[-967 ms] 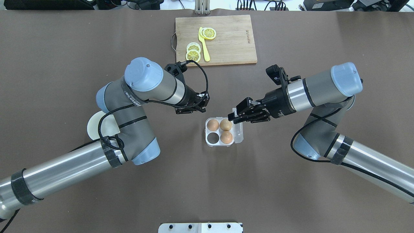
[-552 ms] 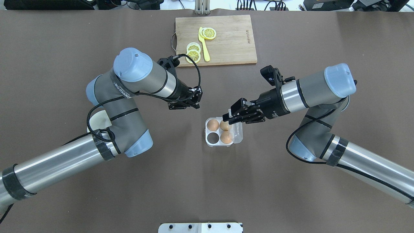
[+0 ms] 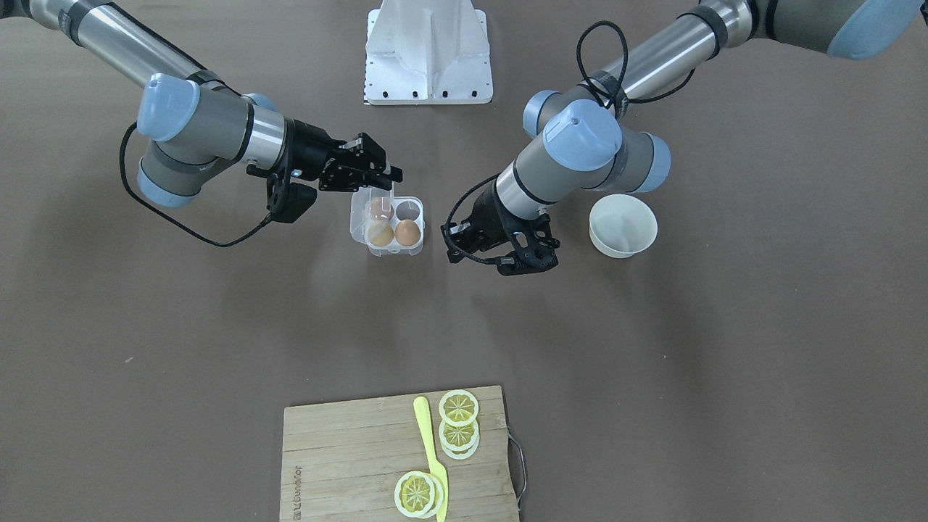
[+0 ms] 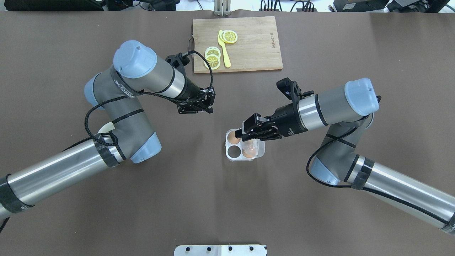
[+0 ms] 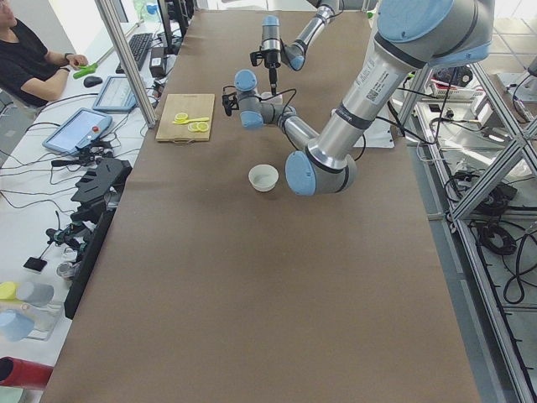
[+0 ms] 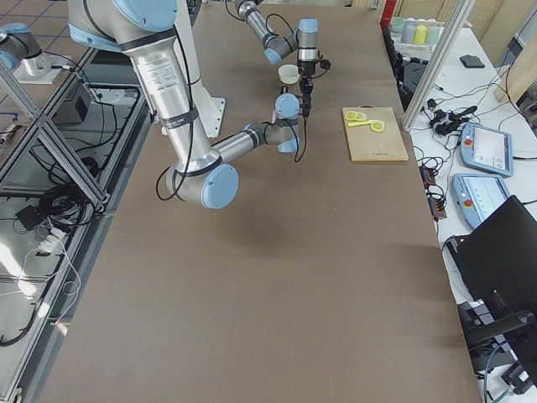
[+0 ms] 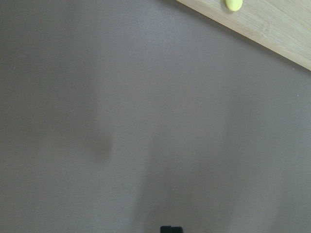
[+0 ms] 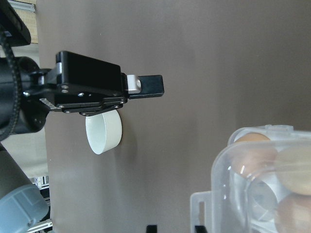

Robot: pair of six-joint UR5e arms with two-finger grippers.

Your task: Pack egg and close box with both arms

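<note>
1. Near the middle of the counter, the box [image 4: 241,159] holds three eggs [image 3: 407,232]. One cup [image 4: 234,152] on the robot's-edge side is bare. Packing looks finished, so closing seems to be the step in hand.
2. Its clear lid [image 8: 252,160], hinged on the side toward the counter's right edge, leans partway over the two eggs nearest that hinge.
3. The right gripper [image 4: 244,131] hovers at the lid's far corner, its jaws parted with nothing clamped between them. The lid lies just beneath the jaws, but contact cannot be told.
4. The left gripper [image 4: 209,104] hangs well apart from the box, toward the far edge. Its jaws appear closed together and empty.
5. The next move likely calls for the right jaws to press the lid over and flat. The left arm would probably come in to steady the light box, which might slide.
</note>
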